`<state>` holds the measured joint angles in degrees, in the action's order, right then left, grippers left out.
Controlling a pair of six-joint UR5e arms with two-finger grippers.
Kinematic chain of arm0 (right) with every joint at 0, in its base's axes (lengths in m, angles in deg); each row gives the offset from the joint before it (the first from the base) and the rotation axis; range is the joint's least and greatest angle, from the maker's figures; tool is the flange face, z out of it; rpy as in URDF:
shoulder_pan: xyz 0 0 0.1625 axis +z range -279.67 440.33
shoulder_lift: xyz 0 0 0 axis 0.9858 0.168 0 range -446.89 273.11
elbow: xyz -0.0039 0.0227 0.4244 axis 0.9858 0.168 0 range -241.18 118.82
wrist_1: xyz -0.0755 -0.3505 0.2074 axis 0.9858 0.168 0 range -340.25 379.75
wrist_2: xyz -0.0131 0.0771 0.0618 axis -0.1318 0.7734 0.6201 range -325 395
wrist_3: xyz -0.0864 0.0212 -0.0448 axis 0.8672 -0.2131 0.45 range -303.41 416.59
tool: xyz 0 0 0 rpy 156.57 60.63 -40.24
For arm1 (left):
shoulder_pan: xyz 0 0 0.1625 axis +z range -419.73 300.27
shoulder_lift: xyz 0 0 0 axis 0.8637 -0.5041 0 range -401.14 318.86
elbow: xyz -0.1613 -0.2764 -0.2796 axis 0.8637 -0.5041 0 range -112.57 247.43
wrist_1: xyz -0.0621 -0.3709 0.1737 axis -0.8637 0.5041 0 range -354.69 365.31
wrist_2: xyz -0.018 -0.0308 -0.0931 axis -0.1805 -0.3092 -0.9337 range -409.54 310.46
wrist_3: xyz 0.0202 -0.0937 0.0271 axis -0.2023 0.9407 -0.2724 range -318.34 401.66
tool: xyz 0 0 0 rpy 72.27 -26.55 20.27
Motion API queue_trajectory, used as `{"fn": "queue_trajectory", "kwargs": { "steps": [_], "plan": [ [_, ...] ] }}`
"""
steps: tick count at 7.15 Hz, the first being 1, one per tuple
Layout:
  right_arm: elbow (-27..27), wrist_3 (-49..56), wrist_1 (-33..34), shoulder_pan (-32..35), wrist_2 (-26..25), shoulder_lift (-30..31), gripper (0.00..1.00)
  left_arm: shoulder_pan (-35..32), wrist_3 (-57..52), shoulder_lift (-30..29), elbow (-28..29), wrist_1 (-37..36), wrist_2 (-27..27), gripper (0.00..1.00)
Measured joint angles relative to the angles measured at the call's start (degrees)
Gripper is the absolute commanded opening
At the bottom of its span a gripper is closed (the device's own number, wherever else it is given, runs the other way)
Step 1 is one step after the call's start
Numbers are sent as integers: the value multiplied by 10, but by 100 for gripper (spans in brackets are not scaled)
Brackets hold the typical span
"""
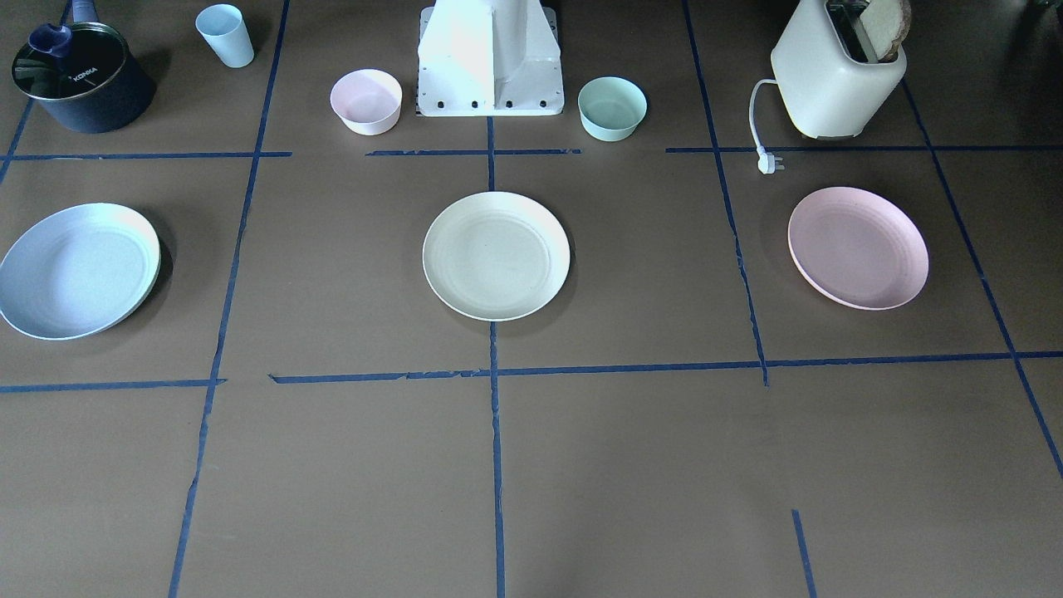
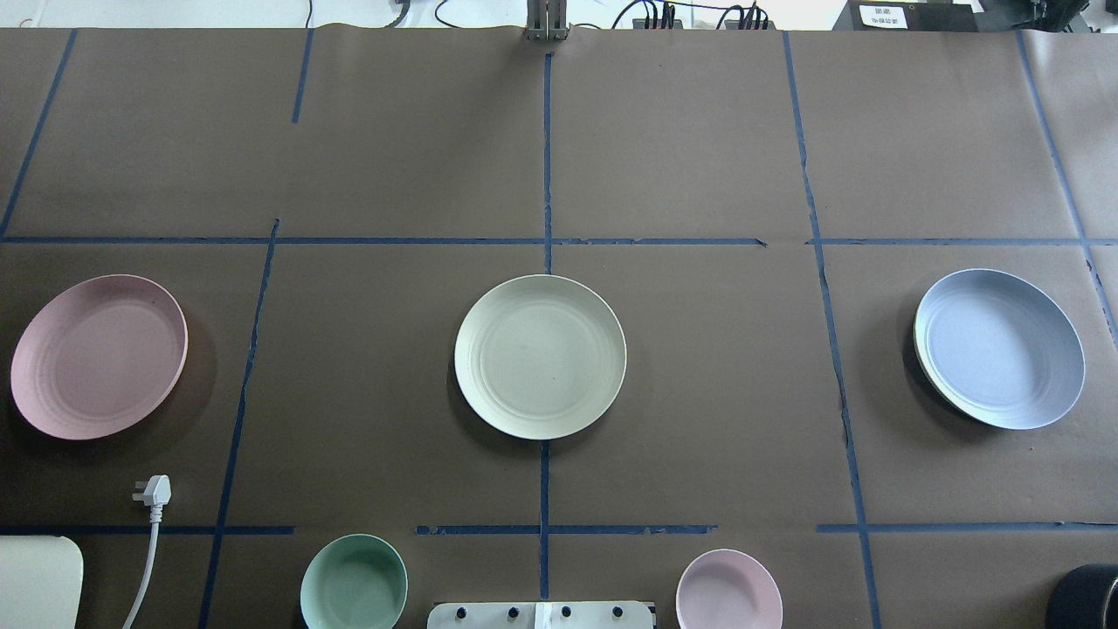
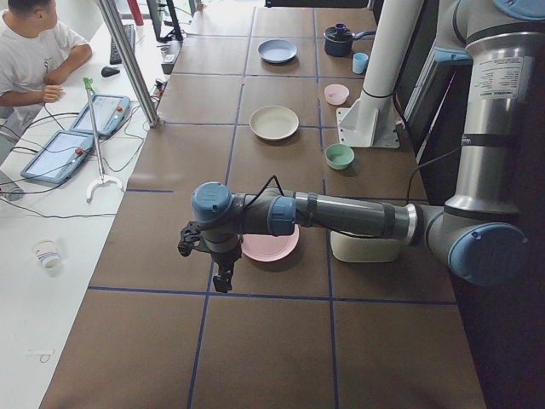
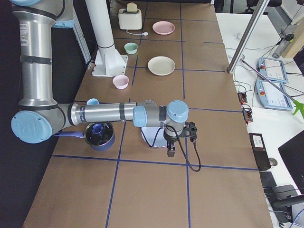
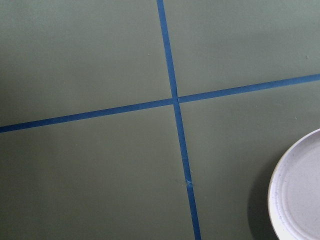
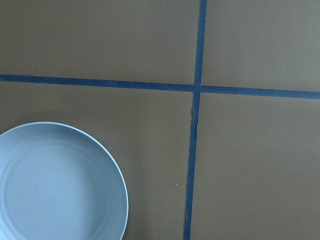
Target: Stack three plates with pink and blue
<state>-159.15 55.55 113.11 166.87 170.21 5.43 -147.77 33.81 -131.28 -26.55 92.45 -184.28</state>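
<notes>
The pink plate (image 2: 99, 355), cream plate (image 2: 540, 356) and blue plate (image 2: 998, 348) lie well apart on the counter (image 2: 699, 393), unstacked. The left pincer (image 3: 223, 277) hangs near the pink one and the right pincer (image 4: 171, 151) near the blue, seemingly poised to fetch them. I cannot tell whether either is wide or narrow.

Three plates lie in a row across the tabletop (image 2: 681, 140), well apart: the centre plate (image 2: 540, 356) straight ahead of the robot base (image 2: 540, 615), the left plate (image 2: 99, 355) toward the robot's left, the right plate (image 2: 999, 348) toward its right. The left bowl (image 2: 354, 584) and right bowl (image 2: 728, 590) flank the base, nearer the robot than the plates. The toaster (image 1: 837, 79) stands outward of the left bowl, its plug (image 2: 155, 491) lying between it and the left plate. The cup (image 1: 225, 35) stands between the right bowl and the pot (image 1: 81, 76).
</notes>
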Motion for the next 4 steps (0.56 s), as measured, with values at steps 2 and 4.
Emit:
{"fn": "queue_trajectory", "kwargs": {
  "steps": [2, 4],
  "plan": [
    [3, 0, 0, 0, 1, 0, 100, 52, 104, 19, 57, 148, -17, 100],
    [4, 1, 0, -1, 4, 0, 100, 142, 295, 23, 115, 324, -18, 100]
  ]
}}
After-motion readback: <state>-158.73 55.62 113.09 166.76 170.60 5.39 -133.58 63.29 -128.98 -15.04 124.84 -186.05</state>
